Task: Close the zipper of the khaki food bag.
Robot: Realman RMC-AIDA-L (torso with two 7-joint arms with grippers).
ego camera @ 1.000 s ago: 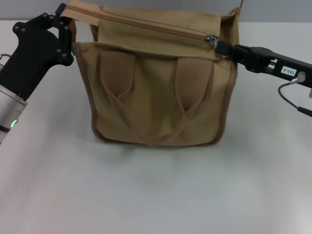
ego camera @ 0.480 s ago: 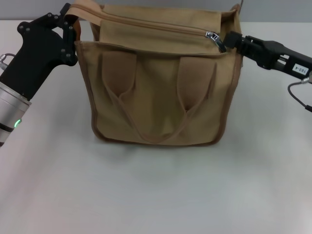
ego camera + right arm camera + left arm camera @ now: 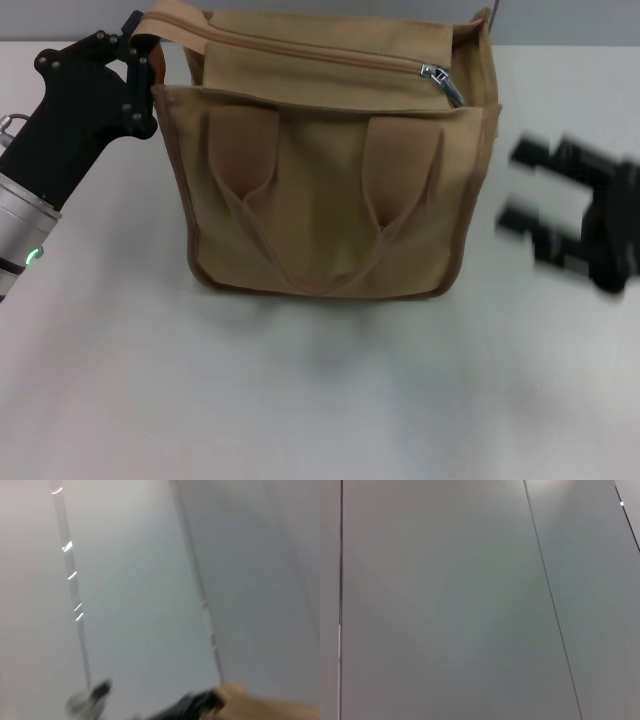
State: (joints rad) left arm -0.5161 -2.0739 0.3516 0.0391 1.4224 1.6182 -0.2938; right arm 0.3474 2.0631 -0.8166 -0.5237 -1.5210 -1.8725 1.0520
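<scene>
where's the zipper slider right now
In the head view the silver slider sits at the right end of the zipper, atop the khaki food bag, with no gripper touching it.

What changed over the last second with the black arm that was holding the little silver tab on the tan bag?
The right gripper let go of the small silver metal slider and swung away to the bag's right, open. The left gripper stayed at the tan canvas bag's upper left corner; the bag did not move.

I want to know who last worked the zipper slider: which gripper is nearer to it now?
Right. The right gripper is off the bag's right side, apart from the zipper slider; the left gripper is at the khaki food bag's opposite top corner.
</scene>
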